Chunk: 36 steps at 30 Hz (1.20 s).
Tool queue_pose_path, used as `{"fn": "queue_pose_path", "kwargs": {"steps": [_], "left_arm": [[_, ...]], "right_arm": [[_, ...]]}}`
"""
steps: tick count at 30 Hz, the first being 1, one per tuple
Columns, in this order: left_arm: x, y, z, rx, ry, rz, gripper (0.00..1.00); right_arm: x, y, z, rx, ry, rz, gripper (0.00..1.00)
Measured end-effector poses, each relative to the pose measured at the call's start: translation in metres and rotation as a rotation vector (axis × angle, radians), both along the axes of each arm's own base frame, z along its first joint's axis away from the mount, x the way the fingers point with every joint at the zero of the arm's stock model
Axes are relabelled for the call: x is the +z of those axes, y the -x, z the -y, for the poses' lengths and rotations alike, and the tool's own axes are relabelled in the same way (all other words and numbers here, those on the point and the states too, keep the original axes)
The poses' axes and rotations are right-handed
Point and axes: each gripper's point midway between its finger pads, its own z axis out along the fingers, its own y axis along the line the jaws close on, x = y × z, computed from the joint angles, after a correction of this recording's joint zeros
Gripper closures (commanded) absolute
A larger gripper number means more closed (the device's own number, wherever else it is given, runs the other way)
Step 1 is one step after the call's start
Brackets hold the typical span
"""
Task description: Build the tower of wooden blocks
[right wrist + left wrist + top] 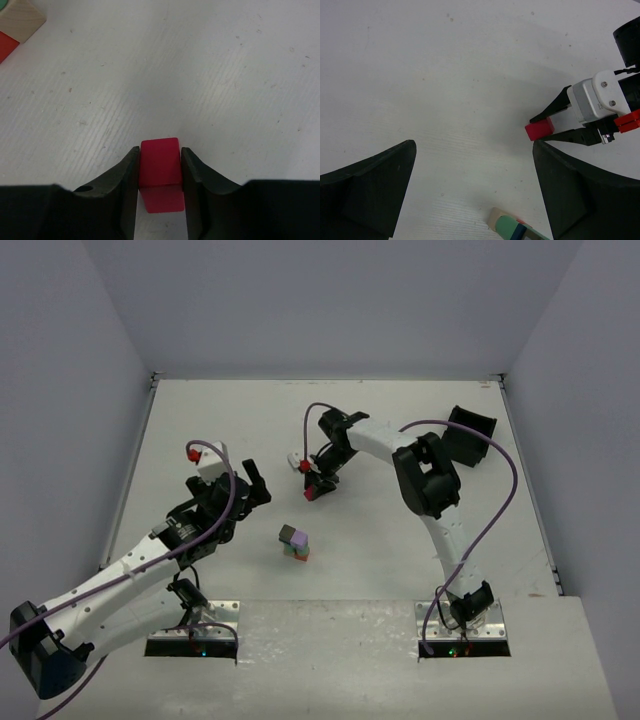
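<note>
Black bin (470, 423) on white table (230, 410)

A magenta-red cube (160, 172) sits gripped between the right hand's (160, 151) fingers. The short tower (294, 543) of red, tan, green and blue blocks stands upright nearby.

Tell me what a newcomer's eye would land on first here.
A red block sits pinched between the fingers of the right end effector, mid-table. Nearer the bases stands the short tower of coloured blocks, with the left end effector wide open to its left.
</note>
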Motion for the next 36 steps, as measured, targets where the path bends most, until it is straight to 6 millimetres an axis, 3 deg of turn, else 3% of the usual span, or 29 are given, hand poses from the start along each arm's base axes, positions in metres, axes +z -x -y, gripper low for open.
{"fn": "queue_pose_path", "kwargs": {"steps": [7, 14, 22, 26, 36], "left_arm": [[-0.001, 0.0, 0.003, -0.011, 0.005, -0.004, 0.0], [0.001, -0.001, -0.001, 0.028, 0.026, 0.011, 0.0], [0.01, -0.008, -0.018, 0.169, 0.048, 0.074, 0.0], [0.018, -0.019, -0.015, 0.19, 0.031, 0.099, 0.0], [0.059, -0.034, -0.006, 0.166, 0.065, 0.211, 0.0]], "right_arm": [[0.009, -0.003, -0.002, -0.02, -0.009, 0.01, 0.85], [0.038, -0.01, -0.003, -0.099, -0.01, 0.036, 1.0], [0.075, -0.026, 0.014, -0.378, 0.05, 0.088, 1.0], [0.102, -0.03, 0.027, -0.57, 0.048, 0.099, 1.0], [0.171, -0.005, 0.072, -0.94, -0.031, 0.101, 0.98]]}}
